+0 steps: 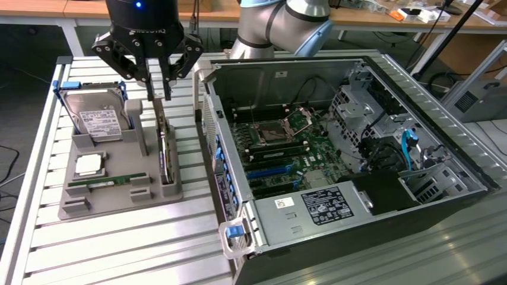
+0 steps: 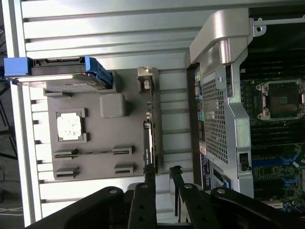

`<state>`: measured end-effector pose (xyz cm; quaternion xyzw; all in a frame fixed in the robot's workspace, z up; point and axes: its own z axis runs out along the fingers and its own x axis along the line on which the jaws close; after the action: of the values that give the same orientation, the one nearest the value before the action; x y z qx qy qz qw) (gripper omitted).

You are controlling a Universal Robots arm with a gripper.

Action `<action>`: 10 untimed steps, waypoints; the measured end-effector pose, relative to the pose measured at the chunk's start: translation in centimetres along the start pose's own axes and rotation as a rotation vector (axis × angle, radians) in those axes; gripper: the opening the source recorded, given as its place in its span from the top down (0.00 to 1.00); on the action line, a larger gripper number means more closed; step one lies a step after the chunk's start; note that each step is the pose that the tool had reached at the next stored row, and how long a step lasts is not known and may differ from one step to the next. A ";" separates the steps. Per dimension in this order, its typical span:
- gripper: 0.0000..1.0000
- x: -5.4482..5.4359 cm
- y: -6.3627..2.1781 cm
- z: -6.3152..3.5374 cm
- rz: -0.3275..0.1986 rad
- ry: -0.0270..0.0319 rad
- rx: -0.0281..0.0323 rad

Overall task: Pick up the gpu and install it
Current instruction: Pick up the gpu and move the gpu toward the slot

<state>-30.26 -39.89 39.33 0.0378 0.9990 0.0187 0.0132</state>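
1. The gpu [image 1: 163,148] [image 2: 148,136] stands on edge in a slot of the grey tray [image 1: 119,199] [image 2: 95,143]. It sits along the tray side nearest the case, with its silver bracket at the end away from the tool.
2. The tool [image 1: 158,96] [image 2: 163,171] hangs directly over the card's upper edge. Its fingers are spread a little, with a clear gap between them in the wrist view, and they pinch nothing. One finger lines up with the card's edge. Whether it touches the card cannot be told.
3. Other parts share the tray on the exterior view's left: a hard drive [image 1: 97,119] [image 2: 57,76] propped upright in blue rails, a cpu [image 1: 89,163] [image 2: 70,126] lying flat, and a memory stick [image 1: 107,180] [image 2: 93,152] in its groove.
4. The tray lies on a slatted metal surface [image 1: 119,249], just beside the open case [image 1: 317,68] on the exterior view's right.
5. Inside the case, the motherboard [image 1: 293,145] lies exposed, and no card stands in its blue slots [image 1: 268,172].
6. Progress looks early. The tool is at the card, but the card is not gripped or lifted. The carry to the case and the seating on the board are both not yet done.
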 end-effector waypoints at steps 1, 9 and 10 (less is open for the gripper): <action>0.70 0.0 0.00 0.00 0.000 0.0000 0.0001; 0.70 0.0 0.00 0.00 0.000 0.0000 0.0001; 0.70 0.0 0.00 0.00 0.000 0.0000 0.0000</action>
<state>-30.26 -39.89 39.33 0.0378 0.9990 0.0186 0.0132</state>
